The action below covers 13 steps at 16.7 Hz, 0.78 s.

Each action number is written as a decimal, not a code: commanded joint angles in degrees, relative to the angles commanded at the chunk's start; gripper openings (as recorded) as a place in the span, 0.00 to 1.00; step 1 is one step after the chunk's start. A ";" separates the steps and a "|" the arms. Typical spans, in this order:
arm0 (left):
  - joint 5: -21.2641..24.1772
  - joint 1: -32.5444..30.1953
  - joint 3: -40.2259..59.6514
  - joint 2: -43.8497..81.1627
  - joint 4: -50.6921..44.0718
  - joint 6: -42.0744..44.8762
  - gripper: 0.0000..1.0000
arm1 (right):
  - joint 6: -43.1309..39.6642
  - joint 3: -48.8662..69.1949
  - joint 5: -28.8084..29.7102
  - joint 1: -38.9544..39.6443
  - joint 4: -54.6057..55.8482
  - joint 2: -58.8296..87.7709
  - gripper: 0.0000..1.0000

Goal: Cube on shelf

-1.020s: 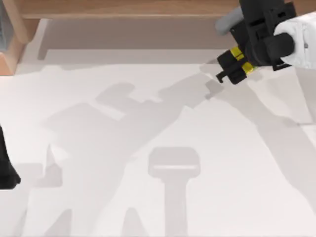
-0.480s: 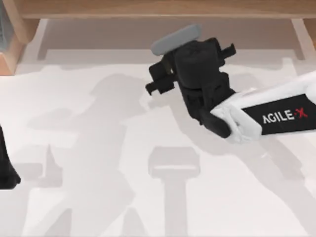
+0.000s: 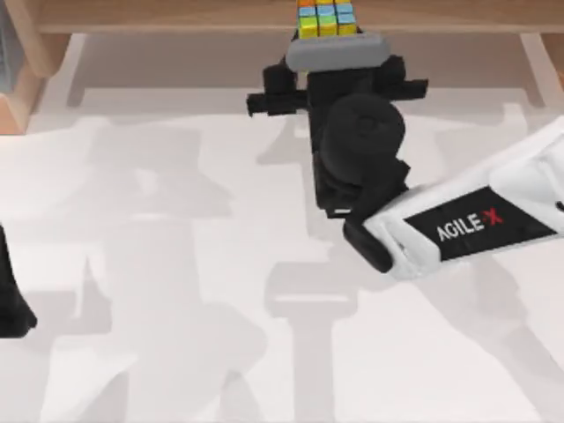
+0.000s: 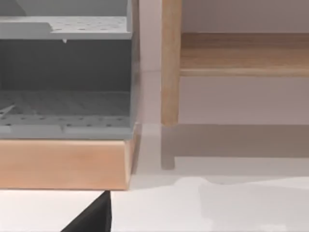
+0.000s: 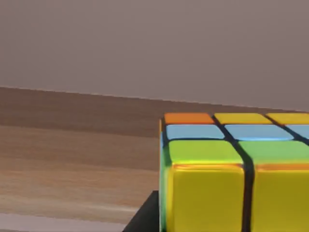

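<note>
The right gripper [image 3: 328,40] reached to the shelf [image 3: 176,16] at the table's far edge, and the cube [image 3: 326,18] sat on the board right at its tip; whether the fingers gripped it I couldn't tell. The left arm [image 3: 11,295] stayed parked at the left edge.
</note>
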 joint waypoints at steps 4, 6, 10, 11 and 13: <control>0.00 0.00 0.00 0.00 0.00 0.00 1.00 | 0.38 0.78 1.44 -0.75 5.69 1.12 0.00; 0.00 0.00 0.00 0.00 0.00 0.00 1.00 | 0.38 0.78 1.44 -0.75 5.69 1.12 0.00; 0.00 0.00 0.00 0.00 0.00 0.00 1.00 | 0.48 0.77 1.27 -0.52 5.45 0.97 0.00; 0.00 0.00 0.00 0.00 0.00 0.00 1.00 | 0.54 1.53 1.03 -0.73 4.98 1.20 0.00; 0.00 0.00 0.00 0.00 0.00 0.00 1.00 | 0.77 4.89 0.13 -1.66 3.06 2.30 0.00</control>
